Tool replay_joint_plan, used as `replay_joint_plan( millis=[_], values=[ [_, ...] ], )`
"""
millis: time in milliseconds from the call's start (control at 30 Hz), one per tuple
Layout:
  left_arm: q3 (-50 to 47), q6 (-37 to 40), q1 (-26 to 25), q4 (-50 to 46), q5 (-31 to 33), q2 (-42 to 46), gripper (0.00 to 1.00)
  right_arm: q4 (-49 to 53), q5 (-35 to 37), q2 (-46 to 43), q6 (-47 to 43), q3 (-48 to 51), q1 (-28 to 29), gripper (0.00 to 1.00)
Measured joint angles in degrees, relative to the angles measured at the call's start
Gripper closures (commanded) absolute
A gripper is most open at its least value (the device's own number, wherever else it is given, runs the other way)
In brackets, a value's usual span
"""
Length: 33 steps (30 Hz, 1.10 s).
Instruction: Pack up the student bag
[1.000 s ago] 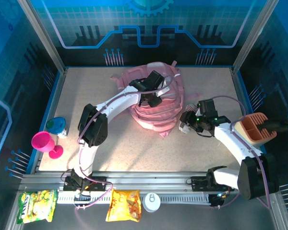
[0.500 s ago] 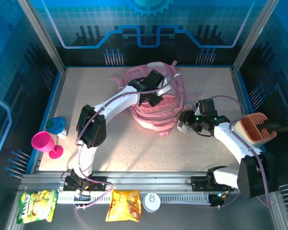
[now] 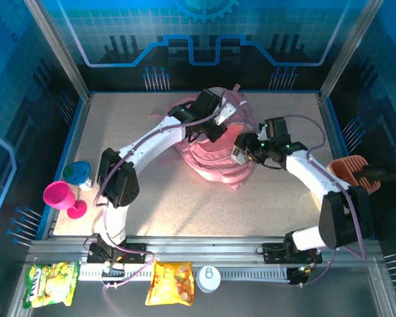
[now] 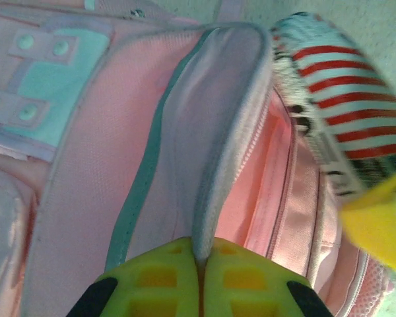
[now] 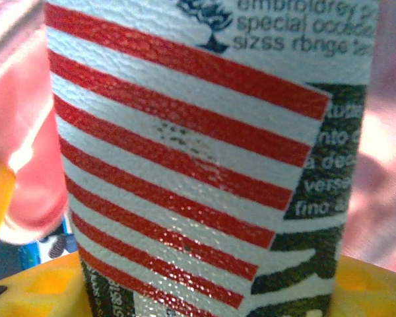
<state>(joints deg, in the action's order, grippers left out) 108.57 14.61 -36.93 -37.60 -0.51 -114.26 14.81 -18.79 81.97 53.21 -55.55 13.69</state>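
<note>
The student bag (image 3: 214, 158), pink and soft, lies at the middle back of the table. My left gripper (image 3: 216, 129) is over its top, shut on the edge of the bag's grey-lined flap (image 4: 214, 132), which is pinched between the green fingers (image 4: 251, 277) and pulled up. Pink lining shows in the opening (image 4: 267, 191) beside the flap. My right gripper (image 3: 243, 148) is at the bag's right side, shut on a red-and-white striped pack (image 5: 191, 152) with dark printed text. That striped pack (image 4: 330, 92) sits right at the opening's edge.
A pink goblet (image 3: 63, 197) and a blue-green cup (image 3: 77, 172) stand at the left edge. An orange organiser (image 3: 348, 172) sits at the right edge. Two snack bags (image 3: 53, 284) (image 3: 170, 282) and a white lid (image 3: 208, 278) lie in front of the rail.
My left gripper shut on the bag's flap and drew it up and back. The right arm swung left with the striped pack, up against the bag's opening.
</note>
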Motion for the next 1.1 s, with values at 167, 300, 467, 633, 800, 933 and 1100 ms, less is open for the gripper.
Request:
replay_joint_plan(
  millis=[167,300,467,633,800,933,1100],
  values=[
    [0.0,-4.2,0.0,1.6,-0.1,0.8,0.96,-1.0,-0.2,6.2,3.5,-5.1,0.5,0.39],
    [0.0,-6.0,0.0,2.0,-0.5,0.8,0.95,-3.8,-1.4,7.8,5.7,-5.2,0.7,0.24],
    [0.0,-7.2,0.0,1.9,-0.9,0.8,0.95,-9.9,-1.9,5.7,7.1,-3.0,0.7,0.24],
    [-0.1,-7.3,-0.1,2.0,-0.9,0.8,0.94,-11.2,-2.8,2.9,7.3,-0.4,0.7,0.34],
    [-0.1,-7.5,-0.1,2.0,-0.9,0.8,0.94,-10.0,-2.2,2.9,7.0,0.7,1.2,0.49],
    [-0.5,-8.3,-0.1,2.4,-1.3,0.8,0.94,-10.6,-2.4,4.5,7.1,0.3,1.4,0.59],
    [-1.2,-8.8,-0.1,3.0,-1.6,0.8,0.94,-11.3,-2.1,10.6,7.2,-4.2,2.1,0.67]
  ],
)
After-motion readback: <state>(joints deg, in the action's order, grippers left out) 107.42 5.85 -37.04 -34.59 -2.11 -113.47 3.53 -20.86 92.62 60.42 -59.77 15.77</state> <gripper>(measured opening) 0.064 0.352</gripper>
